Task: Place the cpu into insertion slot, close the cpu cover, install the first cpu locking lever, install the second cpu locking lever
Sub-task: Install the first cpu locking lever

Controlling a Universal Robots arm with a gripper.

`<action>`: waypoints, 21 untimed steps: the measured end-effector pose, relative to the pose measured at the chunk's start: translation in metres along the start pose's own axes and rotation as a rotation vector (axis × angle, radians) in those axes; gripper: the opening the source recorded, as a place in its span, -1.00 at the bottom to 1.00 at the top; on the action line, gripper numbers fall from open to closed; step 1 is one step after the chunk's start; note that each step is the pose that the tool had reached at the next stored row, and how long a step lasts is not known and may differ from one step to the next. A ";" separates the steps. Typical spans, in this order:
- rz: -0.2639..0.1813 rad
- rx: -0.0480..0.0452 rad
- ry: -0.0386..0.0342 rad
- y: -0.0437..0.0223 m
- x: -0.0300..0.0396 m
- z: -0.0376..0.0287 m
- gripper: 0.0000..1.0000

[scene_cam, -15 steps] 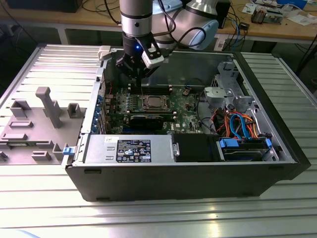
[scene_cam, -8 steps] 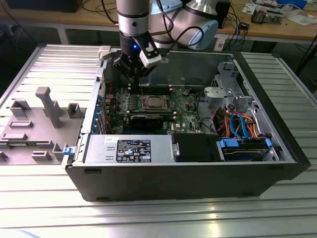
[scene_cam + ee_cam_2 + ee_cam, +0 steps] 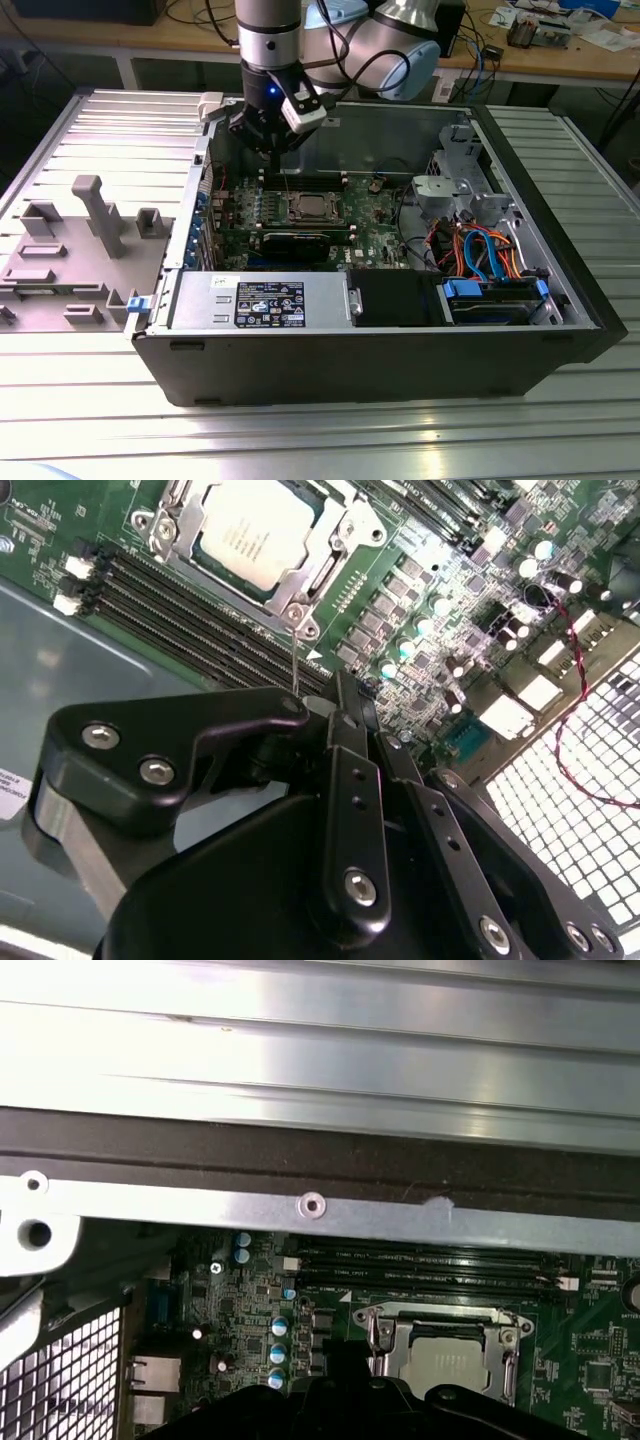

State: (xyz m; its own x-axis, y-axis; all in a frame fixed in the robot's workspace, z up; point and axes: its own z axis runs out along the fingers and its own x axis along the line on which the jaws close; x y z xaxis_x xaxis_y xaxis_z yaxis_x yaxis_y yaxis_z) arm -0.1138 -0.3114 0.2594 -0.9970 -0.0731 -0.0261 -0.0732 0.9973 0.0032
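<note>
The cpu (image 3: 250, 528) lies flat in the insertion slot (image 3: 307, 208) on the green board, pale metal face up. The cpu cover (image 3: 335, 568) rests down around it as a silvery frame; both also appear in the first wrist view, cpu (image 3: 450, 1362) and cover (image 3: 385, 1322). My gripper (image 3: 270, 148) hangs above the board, beyond the socket's far left corner in the exterior view. In the second wrist view its black fingers (image 3: 345, 695) meet, shut. A thin metal rod (image 3: 295, 660) runs from the socket's corner toward the fingertips; I cannot tell whether they touch it.
Memory slots (image 3: 170, 600) run beside the socket. A long black expansion card (image 3: 300, 243) sits in front of it. The case holds a power supply (image 3: 260, 300) and orange and blue cables (image 3: 480, 250). Grey fixtures (image 3: 90, 220) stand on the ribbed table at the exterior view's left.
</note>
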 end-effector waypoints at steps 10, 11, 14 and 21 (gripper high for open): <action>0.000 0.0000 0.0000 -0.0007 -0.0127 0.0003 -0.79; 0.000 0.0000 0.0001 -0.0007 -0.0135 0.0003 -0.79; 0.000 0.0000 0.0000 -0.0009 -0.0166 0.0004 -0.79; 0.000 0.0001 0.0001 -0.0015 -0.0243 0.0010 -0.79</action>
State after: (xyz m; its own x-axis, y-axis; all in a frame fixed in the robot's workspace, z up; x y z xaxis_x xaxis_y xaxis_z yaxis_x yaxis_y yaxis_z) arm -0.0894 -0.3111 0.2590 -0.9970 -0.0729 -0.0260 -0.0730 0.9973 0.0031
